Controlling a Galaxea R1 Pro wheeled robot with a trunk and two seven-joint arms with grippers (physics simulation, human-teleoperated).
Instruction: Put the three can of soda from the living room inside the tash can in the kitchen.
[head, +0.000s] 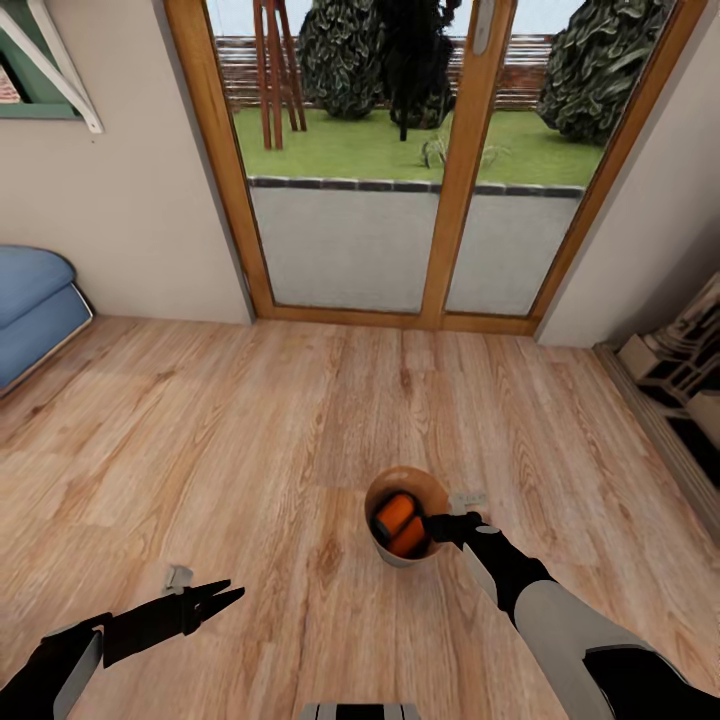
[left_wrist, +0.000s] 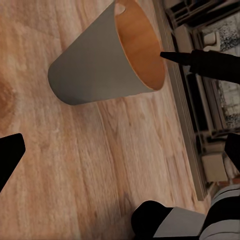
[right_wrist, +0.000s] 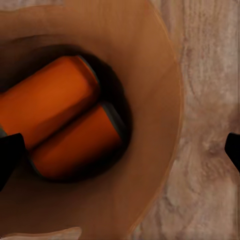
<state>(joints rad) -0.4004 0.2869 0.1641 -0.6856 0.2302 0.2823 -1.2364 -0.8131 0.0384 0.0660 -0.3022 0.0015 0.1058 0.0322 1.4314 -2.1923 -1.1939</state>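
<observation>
Head view | two orange soda cans (head: 400, 524) lie in trash can (head: 378, 545) on floor (head: 250, 450) | right pincer (head: 432, 524) at rim, spread | left pincer (head: 225, 594) spread, holding nothing

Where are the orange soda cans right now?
Both orange cans lie side by side inside the trash bucket on the wood floor, at the right gripper, before the glass doors.

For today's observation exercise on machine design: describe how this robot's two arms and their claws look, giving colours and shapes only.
Both arms share one scheme: pale grey-white shell segments joined by glossy black sections toward the wrist. The left claw is all black, with two slim fingers tapering to sharp points. The right claw is likewise black, on a black wrist that widens into a rounded pale grey forearm. No cables or markings can be made out.
</observation>
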